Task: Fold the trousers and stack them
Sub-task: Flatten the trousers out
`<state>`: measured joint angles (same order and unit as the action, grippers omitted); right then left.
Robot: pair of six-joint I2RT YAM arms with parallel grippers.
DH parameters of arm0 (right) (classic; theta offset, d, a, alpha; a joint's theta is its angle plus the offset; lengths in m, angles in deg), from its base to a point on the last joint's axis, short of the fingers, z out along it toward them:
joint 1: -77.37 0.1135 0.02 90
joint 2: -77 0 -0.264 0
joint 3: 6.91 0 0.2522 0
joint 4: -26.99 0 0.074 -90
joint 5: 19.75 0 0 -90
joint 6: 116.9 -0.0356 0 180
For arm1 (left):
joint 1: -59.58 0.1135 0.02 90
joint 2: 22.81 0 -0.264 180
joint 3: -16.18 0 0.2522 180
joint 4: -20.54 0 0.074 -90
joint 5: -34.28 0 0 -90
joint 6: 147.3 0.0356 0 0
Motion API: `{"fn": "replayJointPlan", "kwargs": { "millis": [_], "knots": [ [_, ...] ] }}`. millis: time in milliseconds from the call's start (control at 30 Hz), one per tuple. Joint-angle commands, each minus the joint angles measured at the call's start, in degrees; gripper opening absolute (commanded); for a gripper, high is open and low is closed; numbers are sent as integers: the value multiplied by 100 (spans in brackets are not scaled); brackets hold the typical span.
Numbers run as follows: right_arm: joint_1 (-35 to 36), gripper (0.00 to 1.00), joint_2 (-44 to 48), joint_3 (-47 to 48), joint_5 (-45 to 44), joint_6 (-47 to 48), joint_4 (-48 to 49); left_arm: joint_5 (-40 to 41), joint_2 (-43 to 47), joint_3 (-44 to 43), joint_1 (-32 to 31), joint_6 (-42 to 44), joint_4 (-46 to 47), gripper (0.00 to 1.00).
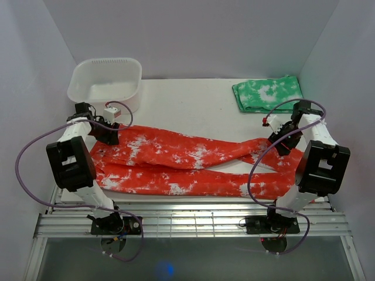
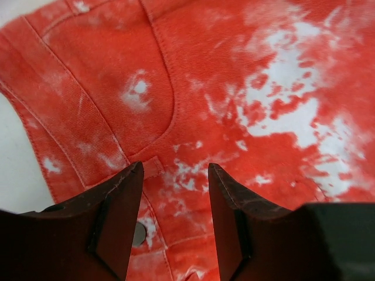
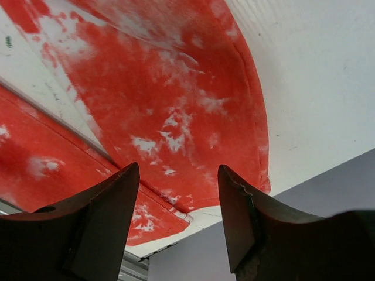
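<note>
The trousers point(image 1: 193, 161) are lying spread lengthwise on the counter point(image 1: 193, 105), waist toward your left arm, leg ends toward your right, legs running side by side. Your left tool point(image 2: 174, 175) is hanging over the waistband and pocket seam with its fingers spread and pinching nothing; your right tool point(image 3: 179, 175) is hanging over a leg hem, also spread and gripping nothing. A white basin point(image 1: 105, 82) is sitting far left, a folded green cloth point(image 1: 268, 93) far right.
</note>
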<state>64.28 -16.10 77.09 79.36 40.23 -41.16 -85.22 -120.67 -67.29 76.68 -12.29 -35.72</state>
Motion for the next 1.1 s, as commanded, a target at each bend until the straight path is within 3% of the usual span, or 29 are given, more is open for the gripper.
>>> {"fn": "replayJointPlan", "kwargs": {
  "millis": [0,233,300,367,467,667,767,800,867,933,1000,1067],
  "knots": [
    [-19,61,-15,-36,-514,-570,376,374,-127,45,4,-897,479,59],
    [43,61,-339,-1213,-1305,-570,1322,892,-900,81,-5,-1381,813,60],
    [43,59,-515,-1337,-1681,-483,1632,1382,-1155,19,30,-1504,875,51],
    [43,58,-849,-1189,-1841,-447,1923,1621,-1489,-42,108,-1627,893,40],
    [51,57,-1306,-574,-2044,-526,2002,1833,-1700,-218,538,-1899,945,34],
    [279,57,-1940,585,-2176,-517,2125,1720,-1947,-692,979,-2190,901,29],
    [525,65,-2010,948,-2001,-648,1888,1114,-1894,-868,970,-2382,796,37],
    [587,68,-1941,1200,-1913,-771,1636,643,-1807,-1025,970,-2409,639,48],
    [570,73,-1582,1797,-1353,-921,760,254,-1387,-1246,962,-2445,245,59],
    [404,74,-978,1862,-598,-547,-22,41,-896,-1369,953,-1702,-203,63],
    [280,72,305,804,-524,156,-649,154,53,-933,1014,-683,-828,63],
    [280,68,1237,-599,-559,597,-1029,233,765,48,1023,127,-1041,63]
  ]
}}
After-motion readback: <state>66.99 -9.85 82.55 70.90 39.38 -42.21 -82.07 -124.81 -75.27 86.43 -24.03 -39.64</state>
